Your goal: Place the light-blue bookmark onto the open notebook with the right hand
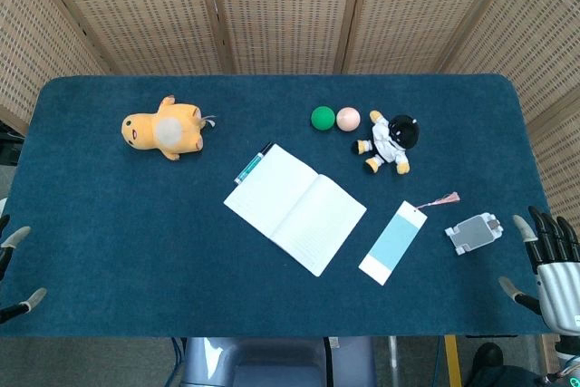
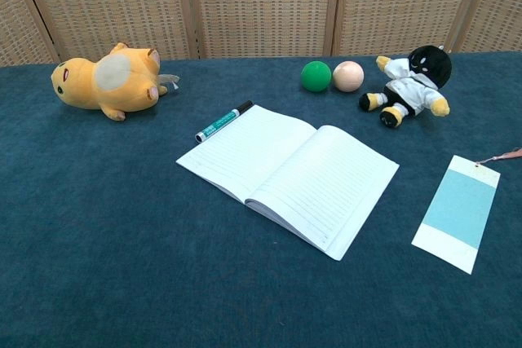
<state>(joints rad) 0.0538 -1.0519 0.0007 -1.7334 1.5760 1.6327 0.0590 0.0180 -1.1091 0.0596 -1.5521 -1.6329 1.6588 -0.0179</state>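
Blue table (image 1: 109, 251): one bookmark (image 1: 393, 242), one notebook (image 1: 295, 208), two balls (image 1: 323, 118)

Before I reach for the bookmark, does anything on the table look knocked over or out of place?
Only the toys: the yellow plush lies tipped over, and the black-headed doll lies down too. The notebook lies open, and the bookmark lies flat.

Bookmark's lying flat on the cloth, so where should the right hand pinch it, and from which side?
Probably pinch the light-blue bookmark at its long right edge, nearest the right hand, coming from the right. It lies flat and thin, so the fingers must slide under an edge. That side faces away from the open notebook; watch the grey clip nearby.
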